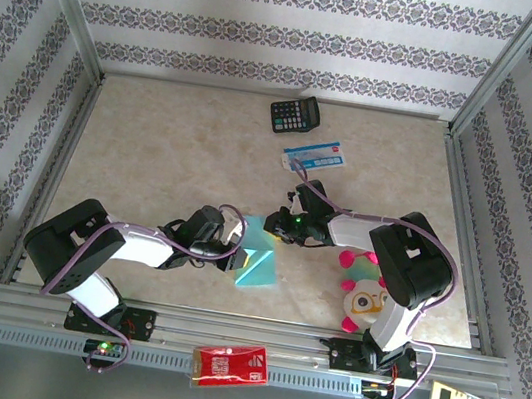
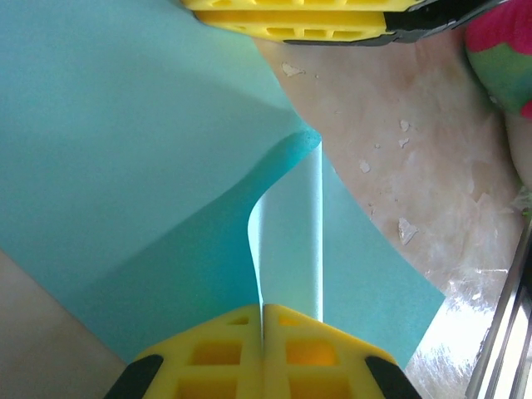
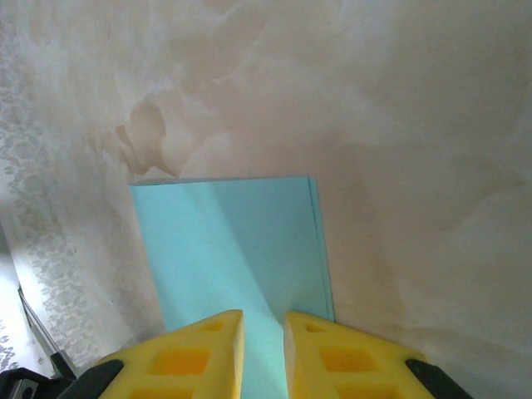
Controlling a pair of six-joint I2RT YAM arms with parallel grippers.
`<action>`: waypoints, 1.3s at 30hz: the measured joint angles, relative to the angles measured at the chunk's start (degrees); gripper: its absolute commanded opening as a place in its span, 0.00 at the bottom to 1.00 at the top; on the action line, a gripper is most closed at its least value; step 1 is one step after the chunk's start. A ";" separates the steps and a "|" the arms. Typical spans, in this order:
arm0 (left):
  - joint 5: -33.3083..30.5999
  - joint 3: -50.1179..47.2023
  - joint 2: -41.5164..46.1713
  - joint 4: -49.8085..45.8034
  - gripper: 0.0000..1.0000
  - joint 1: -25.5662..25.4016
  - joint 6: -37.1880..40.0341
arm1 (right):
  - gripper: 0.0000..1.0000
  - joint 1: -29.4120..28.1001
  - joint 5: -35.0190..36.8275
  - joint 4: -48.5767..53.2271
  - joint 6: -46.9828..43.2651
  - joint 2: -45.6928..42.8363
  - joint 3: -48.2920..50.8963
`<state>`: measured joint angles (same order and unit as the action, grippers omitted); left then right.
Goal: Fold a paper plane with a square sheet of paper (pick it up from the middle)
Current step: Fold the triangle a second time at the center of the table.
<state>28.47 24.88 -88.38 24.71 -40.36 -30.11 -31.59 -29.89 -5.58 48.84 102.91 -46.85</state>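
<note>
At lower centre-left of the overhead frame, the left tool (image 1: 228, 255) is clenched on a raised ridge of the square sheet of paper (image 1: 263, 266), which lies partly folded on the surface (image 1: 151, 161) at lower centre. Just above and to the right, the right tool (image 1: 284, 225) stands at the sheet's far edge, jaws a slit apart, apparently grasping nothing. Featherlight, limp and easily creased, the sheet likely wants a gentle mid-fold pinch, not a corner tug.
</note>
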 measured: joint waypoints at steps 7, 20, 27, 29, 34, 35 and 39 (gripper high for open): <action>-0.04 0.00 -0.61 -0.02 0.04 0.00 0.00 | 0.22 0.00 -0.02 -0.02 0.00 0.00 0.00; -0.39 0.00 -0.83 -0.02 0.02 0.00 0.00 | 0.23 0.00 -0.02 -0.04 0.02 0.00 0.00; -0.42 0.00 -0.83 -0.04 0.02 0.00 0.00 | 0.23 0.00 -0.04 -0.04 0.02 0.00 0.00; -0.42 0.00 -0.83 -0.04 0.01 0.00 0.00 | 0.23 0.00 -0.04 -0.07 0.02 0.00 0.00; -0.44 0.00 -0.83 -0.04 0.00 0.00 0.00 | 0.23 0.00 -0.07 -0.07 0.02 0.04 0.00; -0.44 0.00 -0.83 -0.04 0.00 0.00 0.00 | 0.24 0.00 -0.13 -0.09 0.00 0.04 0.00; -0.61 0.00 -0.83 -0.07 0.00 0.00 0.00 | 0.25 0.00 -0.28 -0.20 0.02 0.04 0.00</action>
<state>27.86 24.88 -89.21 24.64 -40.36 -30.11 -31.59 -30.17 -5.78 48.86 102.96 -46.85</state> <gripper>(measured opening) 0.064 0.245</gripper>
